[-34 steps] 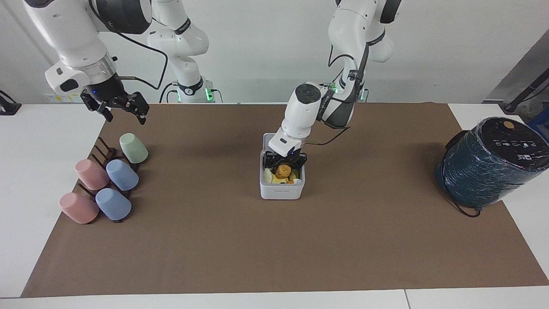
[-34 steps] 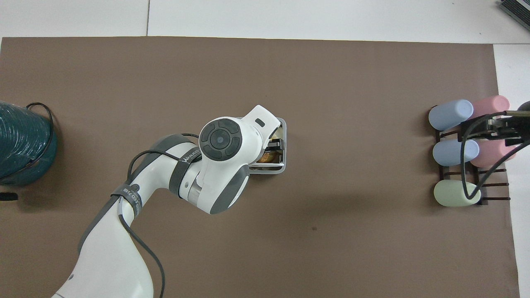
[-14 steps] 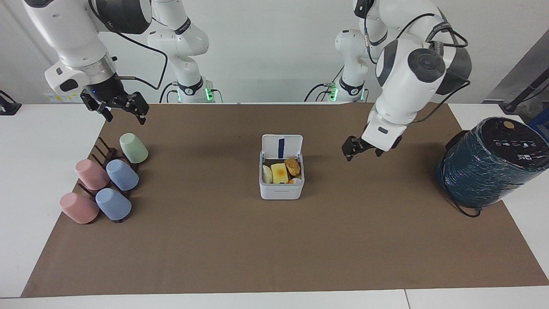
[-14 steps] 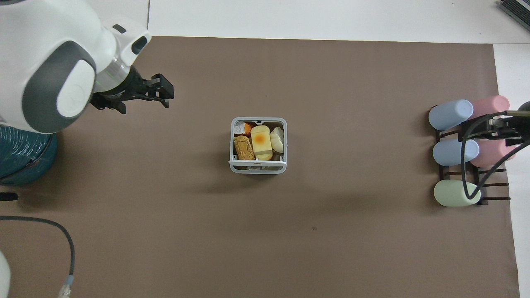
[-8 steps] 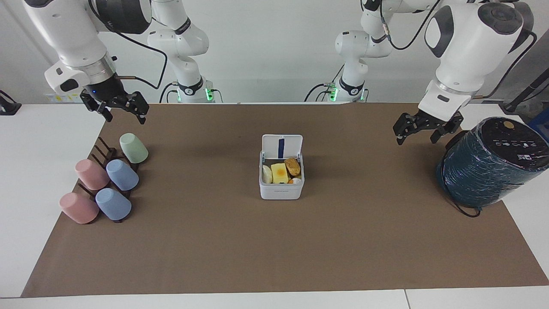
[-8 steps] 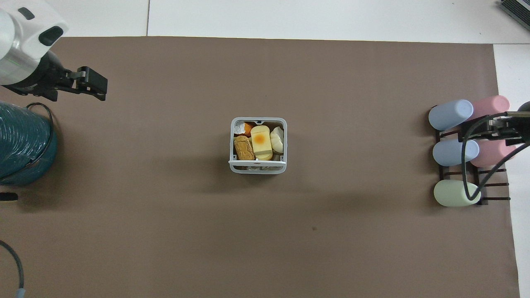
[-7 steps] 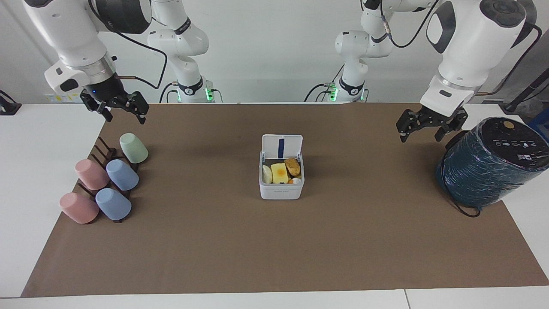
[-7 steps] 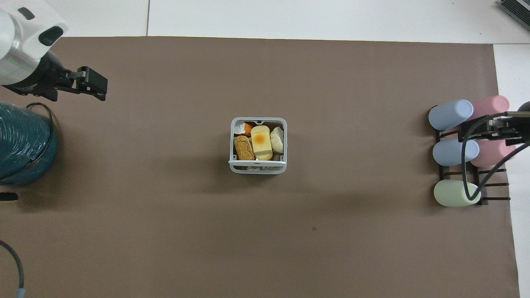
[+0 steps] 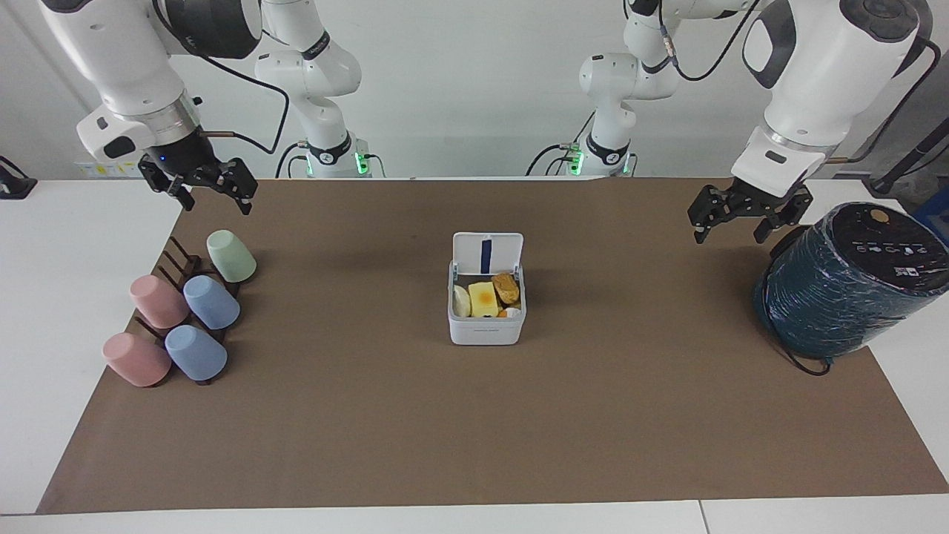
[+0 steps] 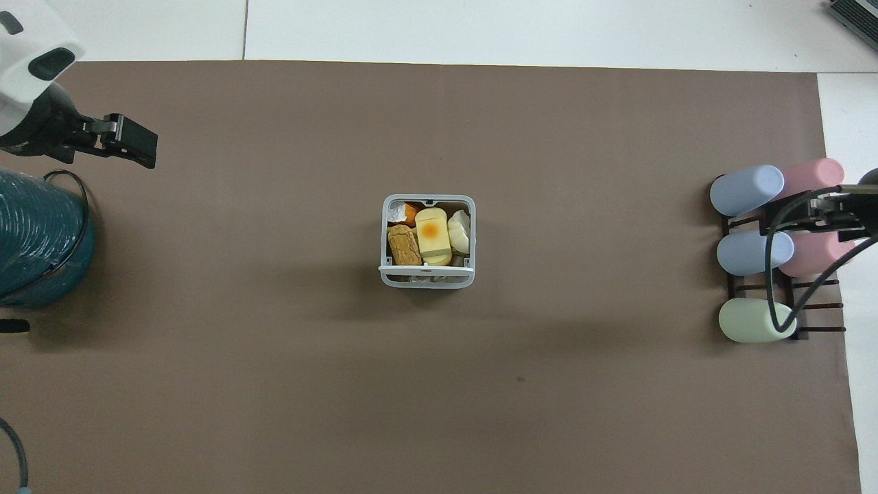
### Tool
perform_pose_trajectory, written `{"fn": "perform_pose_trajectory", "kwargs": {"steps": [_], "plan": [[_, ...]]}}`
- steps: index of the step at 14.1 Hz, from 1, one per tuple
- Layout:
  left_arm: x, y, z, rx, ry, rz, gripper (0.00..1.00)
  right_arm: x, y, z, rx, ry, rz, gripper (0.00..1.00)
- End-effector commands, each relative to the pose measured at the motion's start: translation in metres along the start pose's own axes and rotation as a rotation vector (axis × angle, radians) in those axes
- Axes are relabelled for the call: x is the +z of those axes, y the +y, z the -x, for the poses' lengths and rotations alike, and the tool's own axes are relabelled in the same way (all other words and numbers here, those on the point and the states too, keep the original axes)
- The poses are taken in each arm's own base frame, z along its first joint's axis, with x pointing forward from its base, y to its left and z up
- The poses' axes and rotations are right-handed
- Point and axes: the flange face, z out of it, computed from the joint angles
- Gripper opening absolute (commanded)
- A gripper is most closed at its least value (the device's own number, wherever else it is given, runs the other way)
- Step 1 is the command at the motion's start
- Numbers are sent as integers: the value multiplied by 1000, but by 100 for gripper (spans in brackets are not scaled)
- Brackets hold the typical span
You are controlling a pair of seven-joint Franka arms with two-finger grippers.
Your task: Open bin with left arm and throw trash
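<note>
**Bin open, trash inside, both my grippers raised and empty**

My left gripper (image 9: 730,219) hangs in the air over the brown mat at the left arm's end of the table, just beside the dark teal wrapped cylinder (image 9: 845,282). Its two fingers point down and stand spread apart, with nothing between them. In the overhead view the same gripper (image 10: 127,140) shows over the mat's edge, above the cylinder (image 10: 38,240).

My right gripper (image 9: 200,185) waits in the air at the right arm's end of the table, over the mat's corner near the rack of pastel cups (image 9: 182,315). Its fingers too are parted and hold nothing.

The bin (image 9: 486,331) stands on the mat about midway between the two arms' ends, well apart from both grippers. Its lid (image 9: 487,254) is swung up and stands upright on the side nearer to the robots, with a blue strip on its inner face.

The trash lies inside the bin (image 10: 427,278): a pale yellow block with a browned spot (image 10: 433,234) in the middle, a bumpy brown oval (image 10: 404,245) beside it toward the left arm's end, an orange wedge (image 10: 411,211) in the corner farther from the robots, and a pale whitish piece (image 10: 459,230) toward the right arm's end.
</note>
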Motion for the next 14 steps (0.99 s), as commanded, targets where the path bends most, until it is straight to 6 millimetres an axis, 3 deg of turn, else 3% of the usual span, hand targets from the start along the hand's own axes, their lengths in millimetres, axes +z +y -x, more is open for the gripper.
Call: {"fn": "perform_pose_trajectory", "kwargs": {"steps": [1,14], "plan": [[3,1,5,6,22,36,100,-1,4,7,-16,3,-14,100],[10,-10,18,-18,-18,45,100,-1,2,7,-22,4,-11,100]]}}
